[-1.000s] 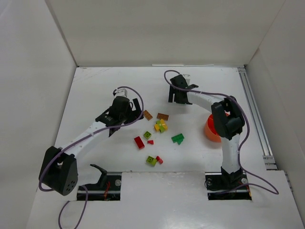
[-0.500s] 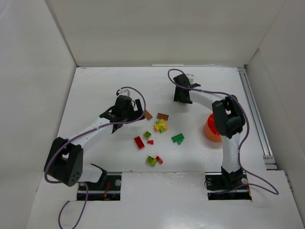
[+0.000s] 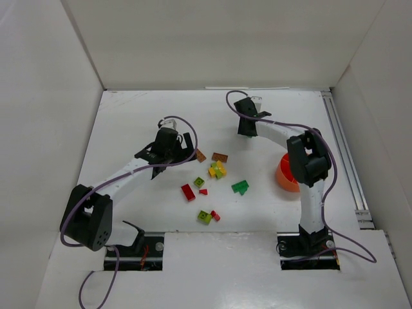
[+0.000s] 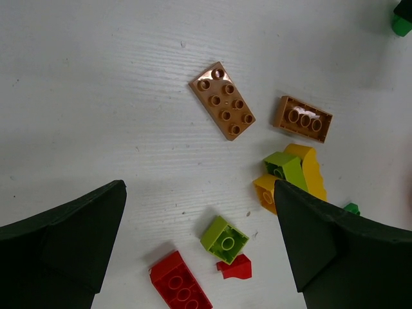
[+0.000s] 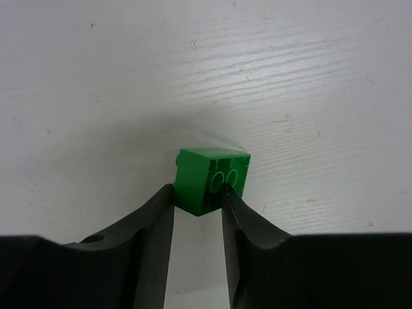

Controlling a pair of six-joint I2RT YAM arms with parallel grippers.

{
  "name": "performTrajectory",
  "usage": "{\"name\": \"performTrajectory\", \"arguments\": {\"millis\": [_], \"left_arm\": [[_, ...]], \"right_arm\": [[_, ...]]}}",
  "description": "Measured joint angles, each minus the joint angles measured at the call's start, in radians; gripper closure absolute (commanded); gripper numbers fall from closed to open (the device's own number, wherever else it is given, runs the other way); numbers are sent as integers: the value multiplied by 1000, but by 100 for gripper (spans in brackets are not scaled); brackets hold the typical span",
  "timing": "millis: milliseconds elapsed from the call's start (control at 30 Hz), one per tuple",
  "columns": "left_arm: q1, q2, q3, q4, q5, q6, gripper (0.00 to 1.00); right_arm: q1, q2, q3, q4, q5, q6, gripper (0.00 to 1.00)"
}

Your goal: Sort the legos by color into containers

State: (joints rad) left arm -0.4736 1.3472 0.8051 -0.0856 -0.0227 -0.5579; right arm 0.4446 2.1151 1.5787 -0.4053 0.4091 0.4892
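Brick in hand settles the coming move. The right end effector [image 5: 198, 203] is clamped on a green brick [image 5: 211, 179], with 1 finger against each side and the brick's far half jutting ahead of the fingertips. I cannot tell whether it rests on the tabletop [image 5: 290, 77] or hangs just above it; its shadow lies close behind. The brick is blocky, with hardly any long axis. It sits slightly skewed in the grip, and the face with 2 round marks is turned toward the wrist camera. I cannot say whether those marks are studs or hollows.

In the top view the bowl [image 3: 284, 175] lies behind this end effector and to its right, back toward the arm's base and well apart from it. The elbow [image 3: 308, 161] covers part of the bowl and hides its dividers, so I cannot read which compartment suits green. I judge the move to be a lift, then a pull back and rightward over the rim.

The left end effector [image 4: 198, 187] has its fingers spread wide and holds nothing, and it is the farther 1 from the bowl. A lime brick [image 4: 224, 239] lies on the table well below its fingers. A brown plate [image 4: 222, 101] lies ahead of the tips, its long axis slanting from ahead-left to nearer-right.
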Motion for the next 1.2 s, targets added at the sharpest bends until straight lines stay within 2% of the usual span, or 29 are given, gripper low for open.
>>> {"name": "performTrajectory", "arguments": {"millis": [67, 100, 200, 300, 567, 700, 867, 1067, 1200], "left_arm": [[0, 0, 0, 0, 1, 0, 4], [0, 0, 0, 0, 2, 0, 5], [0, 0, 0, 0, 9, 0, 5], [0, -1, 0, 0, 18, 0, 6], [0, -28, 0, 3, 31, 1, 6], [0, -36, 0, 8, 40, 10, 5], [0, -42, 0, 19, 62, 31, 2], [0, -47, 0, 52, 92, 53, 0], [0, -47, 0, 63, 118, 64, 0]], "right_arm": [[0, -1, 0, 2, 2, -5, 84], [0, -2, 0, 2, 3, -9, 90], [2, -4, 0, -2, 10, -16, 92], [5, -14, -8, -23, 29, -23, 99], [57, -137, -67, -82, 89, -32, 100], [77, -282, -144, -92, 85, -54, 100], [71, -568, -334, -100, 47, -69, 100], [-24, -914, -529, -149, -30, -75, 100], [-67, -1048, -610, -186, -80, -81, 100]]}}
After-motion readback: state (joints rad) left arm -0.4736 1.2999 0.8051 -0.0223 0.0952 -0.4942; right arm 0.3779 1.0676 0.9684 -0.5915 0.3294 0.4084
